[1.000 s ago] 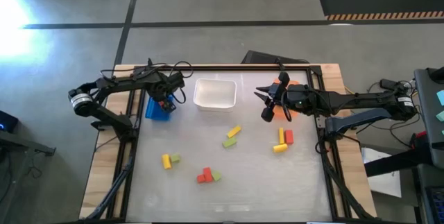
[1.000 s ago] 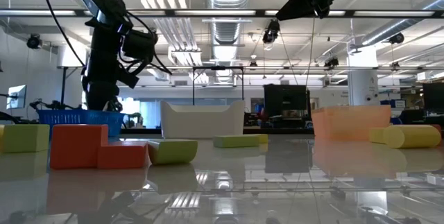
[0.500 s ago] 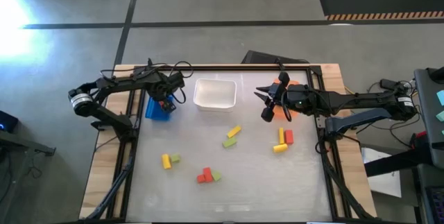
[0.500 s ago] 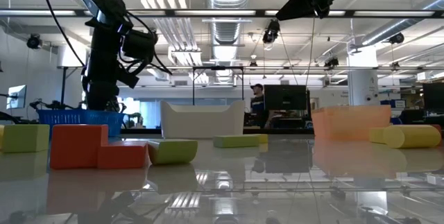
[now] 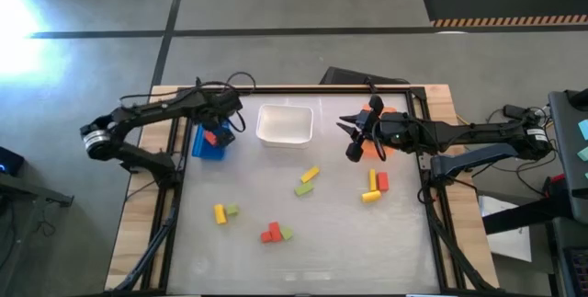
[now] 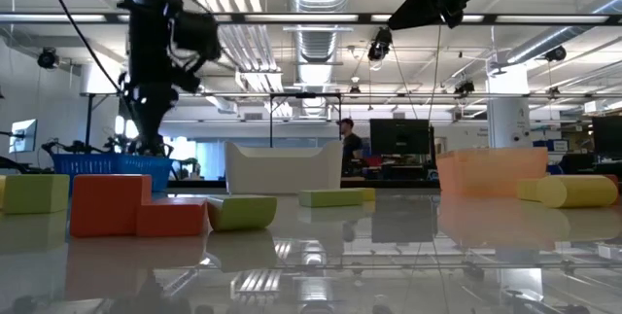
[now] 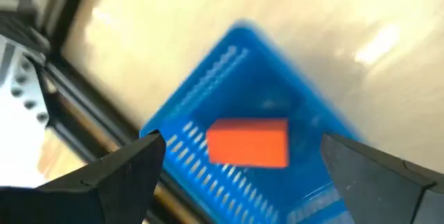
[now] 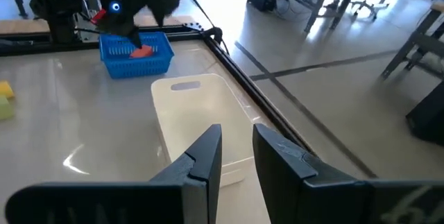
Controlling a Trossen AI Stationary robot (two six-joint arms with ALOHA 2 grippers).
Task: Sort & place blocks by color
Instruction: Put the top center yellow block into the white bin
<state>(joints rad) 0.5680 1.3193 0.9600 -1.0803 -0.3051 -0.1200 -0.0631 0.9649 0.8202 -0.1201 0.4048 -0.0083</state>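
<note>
My left gripper hangs open above the blue bin. In the left wrist view its fingers stand wide apart over a red block that lies on the bin's floor. My right gripper hovers beside the orange bin, with a narrow gap between its fingers and nothing in it. The other blocks lie loose on the table: yellow, green and red.
A white bin stands at the far edge between the blue and orange bins. A dark frame runs along the table's sides. A person stands in the room behind the table. The table's near strip holds no blocks.
My left gripper has risen from the blue bin and drawn back a little toward the table's far-left corner. The red block stays in the bin. The right arm has kept still. A person has walked in behind the table.
</note>
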